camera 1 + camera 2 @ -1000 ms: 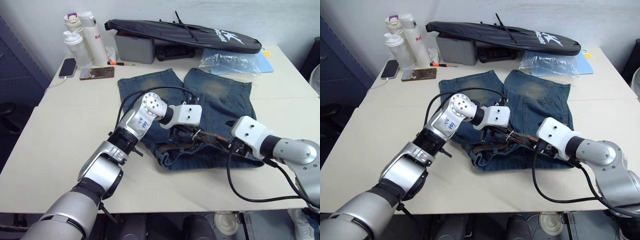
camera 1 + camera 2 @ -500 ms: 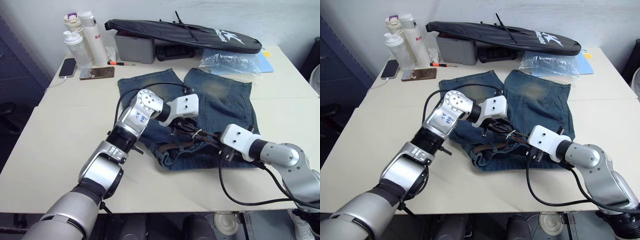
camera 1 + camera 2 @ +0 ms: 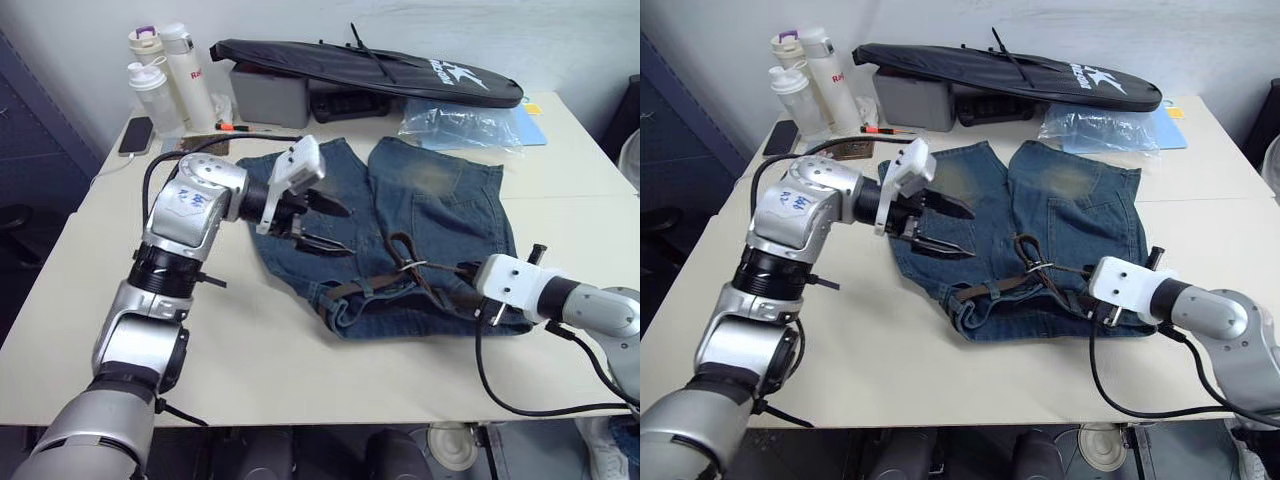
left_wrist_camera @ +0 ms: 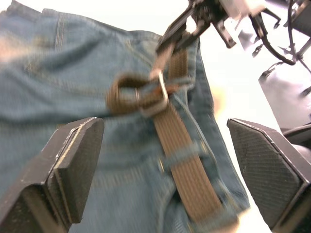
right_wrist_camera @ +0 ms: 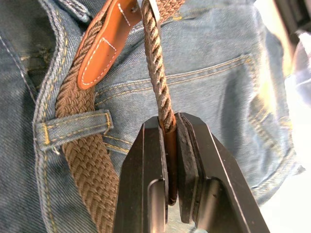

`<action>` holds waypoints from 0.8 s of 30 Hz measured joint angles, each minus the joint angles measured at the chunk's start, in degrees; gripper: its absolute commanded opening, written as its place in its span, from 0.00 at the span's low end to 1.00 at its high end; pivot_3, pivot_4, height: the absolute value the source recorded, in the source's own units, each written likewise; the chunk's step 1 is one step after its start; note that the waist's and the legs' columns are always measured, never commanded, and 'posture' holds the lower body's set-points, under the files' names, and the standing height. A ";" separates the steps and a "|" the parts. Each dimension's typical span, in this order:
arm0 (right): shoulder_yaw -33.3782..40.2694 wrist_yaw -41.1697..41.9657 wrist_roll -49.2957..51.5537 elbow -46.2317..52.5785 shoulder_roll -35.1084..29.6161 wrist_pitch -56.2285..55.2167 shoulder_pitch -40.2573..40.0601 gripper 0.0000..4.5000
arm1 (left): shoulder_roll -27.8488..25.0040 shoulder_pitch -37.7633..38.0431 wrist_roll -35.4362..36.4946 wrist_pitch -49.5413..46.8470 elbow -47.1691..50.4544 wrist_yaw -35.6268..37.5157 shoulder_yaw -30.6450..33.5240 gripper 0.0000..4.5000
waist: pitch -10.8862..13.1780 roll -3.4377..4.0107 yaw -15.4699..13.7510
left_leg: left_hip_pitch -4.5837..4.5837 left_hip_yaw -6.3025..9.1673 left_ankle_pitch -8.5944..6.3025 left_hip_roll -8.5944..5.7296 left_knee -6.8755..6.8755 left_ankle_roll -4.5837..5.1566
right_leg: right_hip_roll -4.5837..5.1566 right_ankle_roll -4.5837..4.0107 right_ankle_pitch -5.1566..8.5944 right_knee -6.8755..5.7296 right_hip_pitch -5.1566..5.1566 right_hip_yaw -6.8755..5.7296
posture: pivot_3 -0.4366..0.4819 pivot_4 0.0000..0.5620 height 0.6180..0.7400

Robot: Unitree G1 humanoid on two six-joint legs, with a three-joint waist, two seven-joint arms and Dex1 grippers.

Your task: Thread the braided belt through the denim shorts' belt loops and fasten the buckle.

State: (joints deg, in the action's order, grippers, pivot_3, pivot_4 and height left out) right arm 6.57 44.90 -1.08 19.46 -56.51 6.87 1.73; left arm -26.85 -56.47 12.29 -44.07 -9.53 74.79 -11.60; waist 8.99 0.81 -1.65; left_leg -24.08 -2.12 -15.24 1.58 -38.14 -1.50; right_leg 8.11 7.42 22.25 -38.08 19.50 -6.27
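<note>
- The denim shorts point(image 3: 440, 215) lie flat on the counter point(image 3: 120, 300), waistband toward the robot, legs pointing away, with yellowish worn patches on both legs.
- The braided belt point(image 4: 180, 160), dark brown and woven, runs along the waistband under at least two belt loops point(image 5: 73, 128).
- Its free end rises off the cloth, pinched in the right tool point(image 5: 170, 145).
- The buckle point(image 4: 158, 94), a silver frame, sits mid-waistband where the strap loops; a tan leather tab point(image 5: 104, 43) lies beside it.
</note>
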 measured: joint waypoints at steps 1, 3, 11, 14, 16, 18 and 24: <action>0.16 0.07 -0.70 -1.44 -0.60 -3.40 -0.46 0.00 | -0.55 1.09 0.94 -1.42 1.05 0.22 -0.66 0.99 | 0.00 0.00 0.00 | 0.00 0.00 0.00 0.00 -0.01 0.00 | 0.00 0.00 0.00 0.00 0.00 0.01 | 0.48 0.27 0.23; 0.62 0.08 -1.48 -3.04 -0.95 -6.95 -0.90 0.00 | -0.61 1.99 1.74 -2.74 2.46 0.31 -1.36 0.99 | 0.00 0.00 -0.01 | -0.01 -0.01 0.00 0.00 -0.01 0.00 | 0.00 0.00 0.00 0.00 0.01 0.01 | 0.48 0.27 0.23; 0.61 -0.14 -2.98 -4.93 -0.23 -11.85 -1.51 0.00 | 2.45 2.17 3.88 -4.60 4.34 -3.55 -2.89 0.94 | 0.01 -0.03 0.04 | 0.00 -0.03 0.00 0.02 -0.03 0.00 | 0.00 0.00 0.00 0.00 0.01 0.03 | 0.48 0.27 0.23; 0.56 -0.15 -3.05 -4.28 0.59 -11.66 -1.87 0.00 | 3.17 2.11 2.83 -3.79 3.82 -6.05 -4.18 0.73 | 0.01 -0.02 0.03 | 0.00 -0.04 0.00 0.00 -0.03 0.00 | 0.01 0.00 0.00 -0.01 0.00 0.04 | 0.48 0.27 0.23; 0.56 -0.12 -3.05 -3.72 0.73 -11.55 -2.20 0.00 | 3.52 2.13 1.35 -2.56 2.49 -7.50 -6.38 0.54 | 0.01 -0.03 0.00 | -0.01 -0.04 0.00 0.00 -0.03 0.00 | 0.01 0.00 0.00 -0.01 0.00 0.03 | 0.48 0.27 0.23; 0.57 -0.05 -3.03 -3.30 0.74 -11.38 -2.56 0.00 | 3.65 2.54 -0.14 -0.81 1.93 -8.25 -9.16 0.33 | 0.01 -0.02 -0.02 | -0.01 -0.04 0.00 0.00 -0.04 0.00 | 0.01 0.00 0.00 -0.01 0.00 0.03 | 0.48 0.27 0.23; 0.76 -0.01 -3.02 -1.54 0.74 -10.27 -3.07 0.00 | 5.86 5.01 -3.22 2.49 2.06 -9.36 -15.27 0.00 | 0.00 -0.01 -0.02 | -0.01 -0.05 0.00 0.00 -0.05 0.00 | 0.01 0.00 0.00 -0.01 0.01 0.04 | 0.48 0.27 0.23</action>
State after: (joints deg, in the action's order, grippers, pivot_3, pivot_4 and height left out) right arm 7.33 44.89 -4.10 17.92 -55.77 -3.40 -1.34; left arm -20.99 -51.46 9.06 -41.58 -7.47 65.43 -26.86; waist 8.99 0.80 -1.66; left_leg -24.09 -2.17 -15.24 1.59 -38.19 -1.50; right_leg 8.12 7.41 22.25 -38.09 19.51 -6.23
